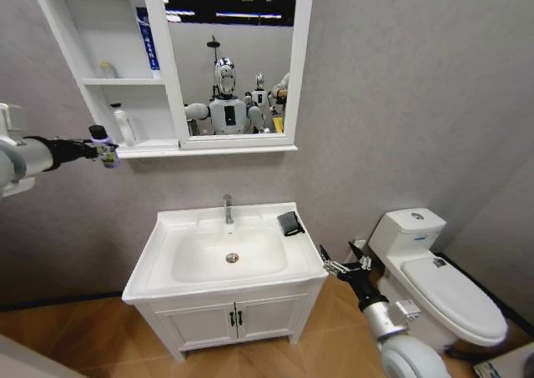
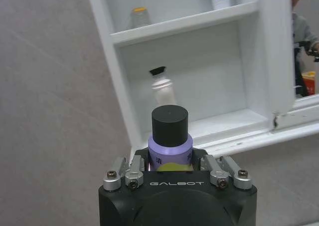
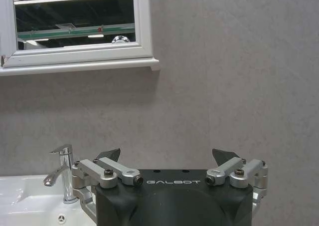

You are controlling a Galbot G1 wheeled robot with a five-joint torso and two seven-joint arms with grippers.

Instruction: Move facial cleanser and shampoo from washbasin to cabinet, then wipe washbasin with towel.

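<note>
Left gripper [image 1: 106,153] raised and extended, fingers clamped; right gripper [image 1: 334,267] low, fingers spread.

The cabinet [image 1: 163,71] hangs on the wall above the washbasin [image 1: 167,226]. A tap [image 1: 228,209] stands at the back of the washbasin. The towel [image 1: 290,224] lies on its right back corner. A toilet [image 1: 438,282] stands to the right. The left gripper [image 1: 107,153] holds a bottle [image 2: 170,142] just left of the lowest shelf, where another bottle [image 1: 123,124] stands. The right gripper [image 1: 338,267] is near the washbasin's right edge.

A purple bottle [image 2: 169,151] (black cap), white cabinet [image 1: 163,78] and washbasin [image 1: 224,253], dark grey towel [image 1: 290,224].
</note>
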